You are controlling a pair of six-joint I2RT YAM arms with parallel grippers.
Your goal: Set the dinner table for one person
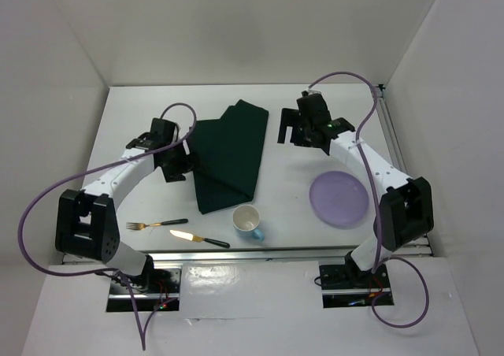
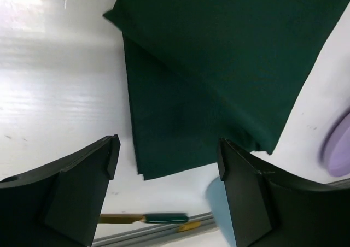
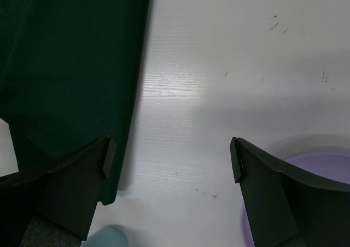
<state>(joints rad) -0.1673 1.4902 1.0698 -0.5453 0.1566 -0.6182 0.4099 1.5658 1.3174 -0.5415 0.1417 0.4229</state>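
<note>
The white dinner table [image 1: 315, 238] holds a folded dark green cloth mat [image 1: 230, 155], a purple plate [image 1: 339, 199], a light blue cup [image 1: 248, 222], a fork [image 1: 156, 224] and a knife [image 1: 198, 238] with dark handles. My left gripper [image 1: 178, 165] is open and empty at the mat's left edge; the mat [image 2: 219, 72] fills its wrist view. My right gripper [image 1: 288, 126] is open and empty just right of the mat, over bare table, with the mat [image 3: 65, 77] left and the plate [image 3: 328, 170] right in its view.
A metal rail [image 1: 276, 254] runs along the table's near edge. White walls enclose the table on three sides. The cup [image 2: 216, 200] and a cutlery handle [image 2: 164, 218] show low in the left wrist view. The cup's rim [image 3: 106, 237] shows at the right wrist view's bottom.
</note>
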